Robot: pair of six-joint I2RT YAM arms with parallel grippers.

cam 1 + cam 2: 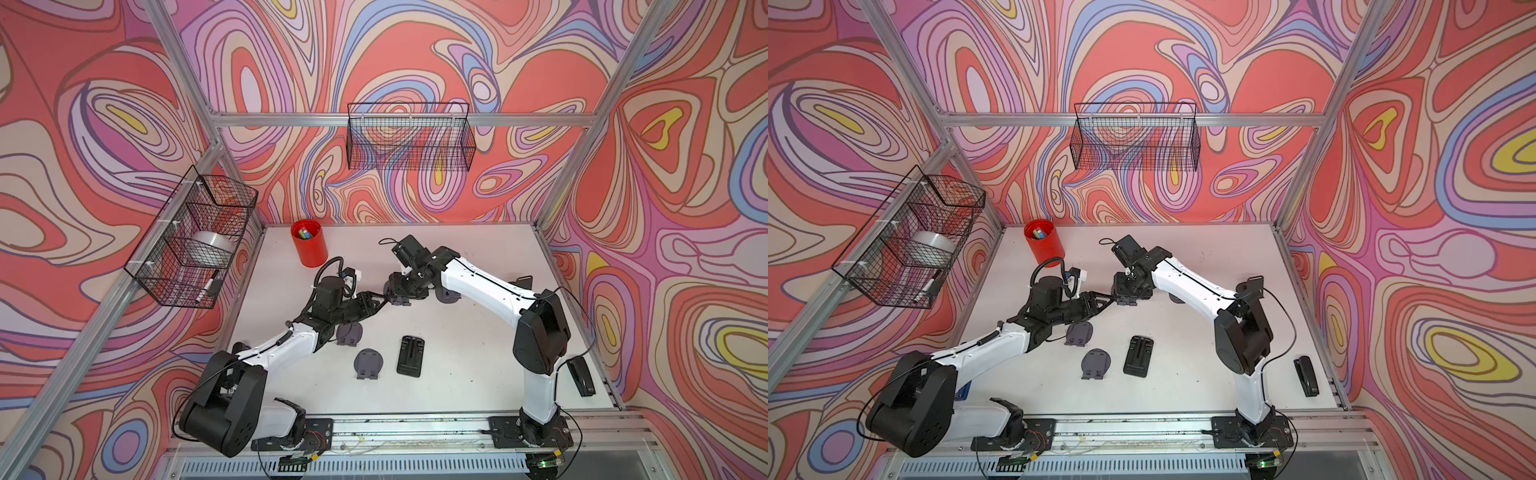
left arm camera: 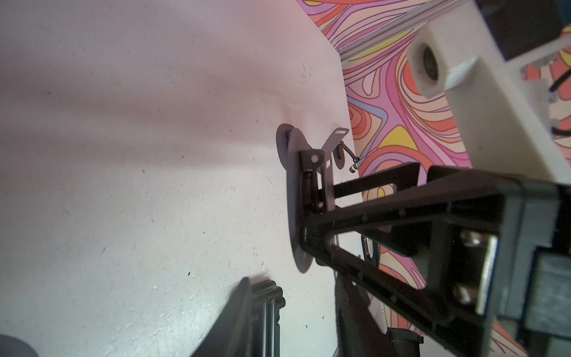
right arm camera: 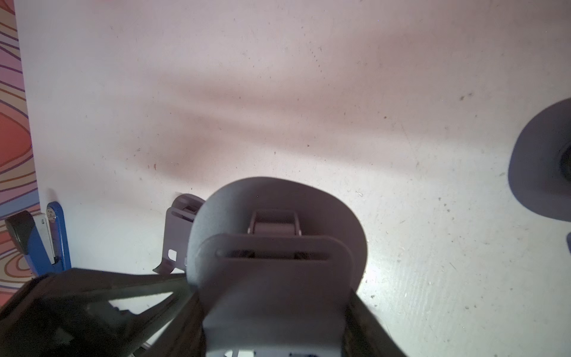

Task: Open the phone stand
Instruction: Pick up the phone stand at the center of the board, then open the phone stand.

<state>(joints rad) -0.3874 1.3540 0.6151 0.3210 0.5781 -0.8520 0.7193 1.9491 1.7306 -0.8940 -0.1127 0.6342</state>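
Right fingers (image 3: 367, 324) clamped on the grey phone stand (image 3: 278, 247), toward the back-middle of the desk (image 1: 457, 353); lifted or resting, unclear. Left fingers (image 2: 401, 213) narrowed either side of its hinged plate (image 2: 327, 185); firm contact or not, cannot tell. Likely risks: plate slipping from a thin pinch; stiff hinge twisting the stand out of the right-hand hold; off-axis pull straining the hinge.
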